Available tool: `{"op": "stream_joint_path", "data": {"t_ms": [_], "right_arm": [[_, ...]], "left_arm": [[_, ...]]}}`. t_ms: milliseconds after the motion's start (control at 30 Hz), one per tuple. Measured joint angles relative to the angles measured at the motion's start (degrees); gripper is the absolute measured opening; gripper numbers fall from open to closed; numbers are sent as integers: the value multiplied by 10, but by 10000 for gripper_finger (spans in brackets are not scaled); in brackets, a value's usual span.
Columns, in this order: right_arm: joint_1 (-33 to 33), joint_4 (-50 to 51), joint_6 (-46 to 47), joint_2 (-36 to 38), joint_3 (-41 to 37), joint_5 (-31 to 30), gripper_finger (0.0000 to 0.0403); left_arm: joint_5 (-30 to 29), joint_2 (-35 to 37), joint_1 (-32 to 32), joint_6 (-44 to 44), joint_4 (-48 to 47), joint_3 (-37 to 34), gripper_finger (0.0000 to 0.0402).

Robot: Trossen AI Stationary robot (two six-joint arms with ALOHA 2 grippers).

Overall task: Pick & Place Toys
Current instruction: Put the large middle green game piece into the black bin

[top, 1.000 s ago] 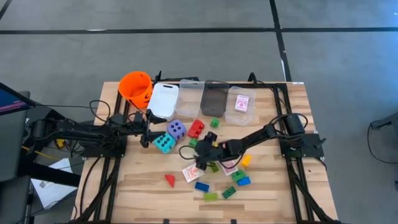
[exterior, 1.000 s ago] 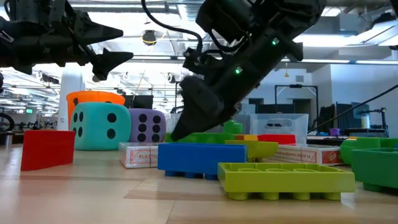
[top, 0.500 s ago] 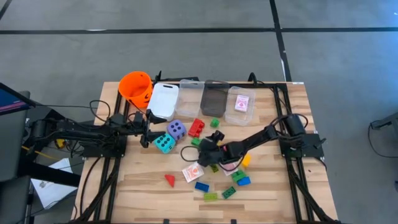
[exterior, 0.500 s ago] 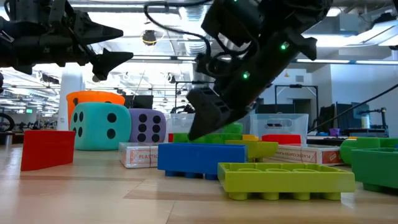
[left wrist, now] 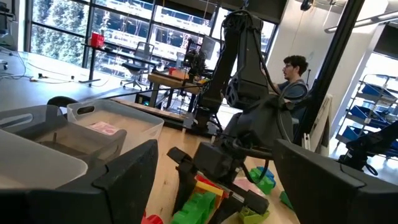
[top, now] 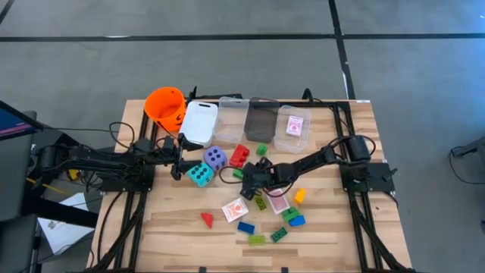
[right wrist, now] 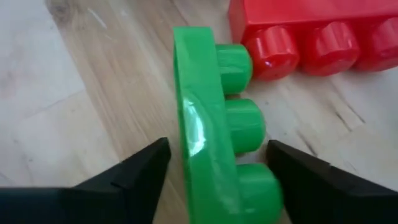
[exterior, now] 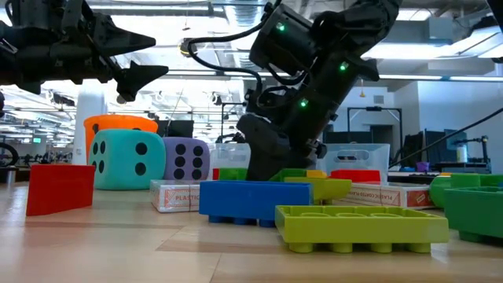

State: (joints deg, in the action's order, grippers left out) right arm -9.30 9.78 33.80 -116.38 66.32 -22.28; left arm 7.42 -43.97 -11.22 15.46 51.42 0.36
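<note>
My right gripper [top: 244, 178] is open and low over the table's middle. Its fingers stand on either side of a small green brick [right wrist: 211, 124], which also shows in the high view [top: 236, 173]. The brick lies on its long edge with its studs sideways, next to a red brick [right wrist: 311, 31]. My left gripper [top: 182, 155] is open and empty, hovering left of the purple die [top: 215, 158] and the teal die [top: 200, 175]. More bricks, a red wedge [top: 206, 219] and red-backed cards [top: 234, 210] lie nearer the front. My right gripper has one finger [right wrist: 134, 171] beside the green brick's flat underside [right wrist: 183, 124] and the other [right wrist: 311, 177] beside its studs [right wrist: 249, 134]. I cannot tell whether they touch it. The fingers slant down from the table's right. The brick rests on the table.
An orange bucket [top: 166, 106] and several clear bins [top: 231, 121] line the far edge; the rightmost bin [top: 294, 127] holds a card. A blue brick [exterior: 255, 200] and a lime brick [exterior: 361, 228] lie near the front. A person sits beyond the table [left wrist: 295, 68].
My right gripper has moved toward the table's far edge and a little right, away from the cards and onto the green brick by the red one. Its fingers have tipped steeper and come down around the brick. The left arm has kept still.
</note>
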Motion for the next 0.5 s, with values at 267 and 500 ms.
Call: {"op": "stream_joint_path", "data": {"t_ms": [267, 500], "right_arm": [[-9, -13, -36, 1, -1, -6, 162], [-38, 15, -41, 59, 4, -94, 162]], "left_arm": [[0, 0, 0, 0, -1, 0, 310], [0, 0, 0, 0, -3, 0, 310]]}}
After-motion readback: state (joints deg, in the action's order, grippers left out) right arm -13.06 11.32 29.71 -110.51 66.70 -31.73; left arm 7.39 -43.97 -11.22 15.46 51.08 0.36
